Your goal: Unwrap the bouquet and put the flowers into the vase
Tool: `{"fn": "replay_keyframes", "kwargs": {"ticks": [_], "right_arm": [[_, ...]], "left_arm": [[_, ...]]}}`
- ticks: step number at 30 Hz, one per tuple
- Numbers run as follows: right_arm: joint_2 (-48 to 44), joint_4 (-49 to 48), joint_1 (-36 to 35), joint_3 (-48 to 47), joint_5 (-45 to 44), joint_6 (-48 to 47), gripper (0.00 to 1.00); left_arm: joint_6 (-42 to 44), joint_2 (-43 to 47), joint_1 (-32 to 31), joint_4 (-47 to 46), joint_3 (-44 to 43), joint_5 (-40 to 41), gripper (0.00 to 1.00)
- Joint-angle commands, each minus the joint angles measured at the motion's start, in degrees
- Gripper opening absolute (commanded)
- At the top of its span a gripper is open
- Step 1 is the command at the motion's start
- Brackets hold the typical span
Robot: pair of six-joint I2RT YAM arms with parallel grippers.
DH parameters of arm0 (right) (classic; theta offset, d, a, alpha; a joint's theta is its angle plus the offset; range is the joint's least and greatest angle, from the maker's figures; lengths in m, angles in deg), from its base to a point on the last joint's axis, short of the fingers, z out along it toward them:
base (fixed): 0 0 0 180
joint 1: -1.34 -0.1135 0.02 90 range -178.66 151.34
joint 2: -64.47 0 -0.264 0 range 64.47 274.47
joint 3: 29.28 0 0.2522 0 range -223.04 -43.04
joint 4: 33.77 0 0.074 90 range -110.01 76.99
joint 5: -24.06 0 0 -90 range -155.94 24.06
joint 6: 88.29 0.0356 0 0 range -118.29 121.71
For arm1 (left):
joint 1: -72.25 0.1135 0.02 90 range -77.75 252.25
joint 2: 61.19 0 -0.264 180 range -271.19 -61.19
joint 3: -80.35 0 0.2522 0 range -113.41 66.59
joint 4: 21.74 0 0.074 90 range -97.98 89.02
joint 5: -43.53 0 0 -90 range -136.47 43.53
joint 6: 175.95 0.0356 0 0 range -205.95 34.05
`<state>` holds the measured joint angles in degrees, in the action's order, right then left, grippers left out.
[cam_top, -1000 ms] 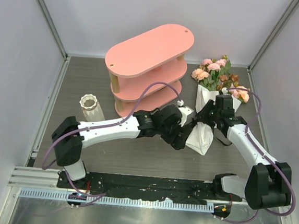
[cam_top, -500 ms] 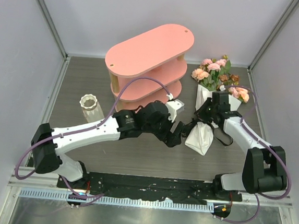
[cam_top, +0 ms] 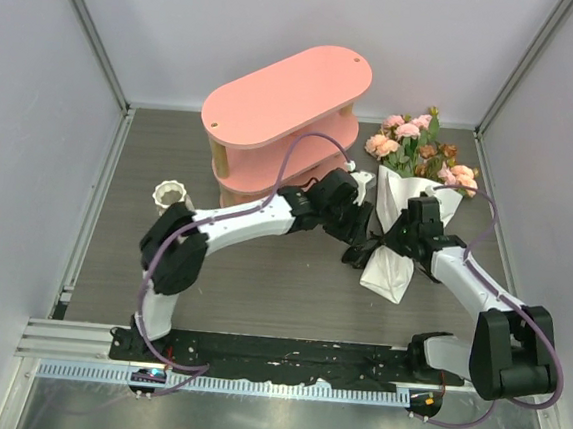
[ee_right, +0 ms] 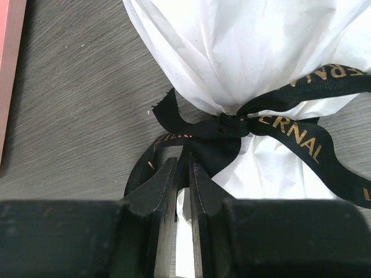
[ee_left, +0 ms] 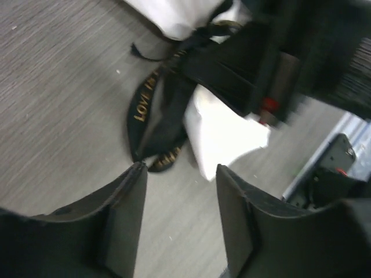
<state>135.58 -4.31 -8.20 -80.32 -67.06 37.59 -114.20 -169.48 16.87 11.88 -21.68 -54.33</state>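
- Bouquet [cam_top: 388, 276] lies at centre right of your overhead view, with the flowers [cam_top: 414, 145] toward the top of the frame and the white paper tip toward the bottom.
- The black ribbon [ee_right: 227, 131] is knotted around the paper cone. You can see its gold lettering in both wrist views.
- Your left gripper [ee_left: 181, 174] sits just left of the cone. Its fingers stand well apart with only bare table [cam_top: 280, 289] between them, and the ribbon loop lies beyond the tips.
- Your right gripper [ee_right: 183, 169] is over the knot, fingers drawn to a narrow slit. A ribbon strand runs down to the tips, but you cannot tell whether it is pinched.
- The vase [cam_top: 173, 197] stands at centre left, partly behind the left arm and well apart from the bouquet.
- The pink shelf [cam_top: 287, 94] stands at upper centre.
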Motion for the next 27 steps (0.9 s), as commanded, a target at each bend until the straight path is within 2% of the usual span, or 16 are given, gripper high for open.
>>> {"fn": "replay_keyframes", "kwargs": {"ticks": [1,6,11,16,20,23,27], "right_arm": [[-2.03,0.73,-0.13,1.59,-1.34,-0.72,0.20],[-3.70,0.47,-0.13,3.08,-0.81,-0.98,0.20],[-4.05,0.82,-0.04,4.58,-1.51,-0.90,0.20],[-4.31,0.82,-0.13,5.20,-1.60,-0.63,0.20],[-4.31,0.91,-0.13,4.76,-1.60,-0.90,0.20],[-4.31,0.99,-0.04,4.58,-1.51,-0.90,0.20],[-4.23,0.99,-0.13,4.58,-1.34,-0.90,0.20]], "left_arm": [[-1.90,-10.67,3.25,-3.77,-7.78,-5.06,0.49],[-1.02,-19.05,3.87,-1.32,-17.35,-4.54,0.48],[-2.25,-24.58,4.49,-1.84,-21.84,-4.62,0.47],[-2.51,-27.85,4.49,-3.86,-23.18,-8.48,0.33],[-1.63,-28.03,4.40,-4.91,-21.60,-9.80,0.34],[-1.19,-28.90,4.40,-4.57,-22.20,-9.90,0.40],[-1.54,-31.19,4.40,-3.86,-23.79,-10.16,0.40]]}}
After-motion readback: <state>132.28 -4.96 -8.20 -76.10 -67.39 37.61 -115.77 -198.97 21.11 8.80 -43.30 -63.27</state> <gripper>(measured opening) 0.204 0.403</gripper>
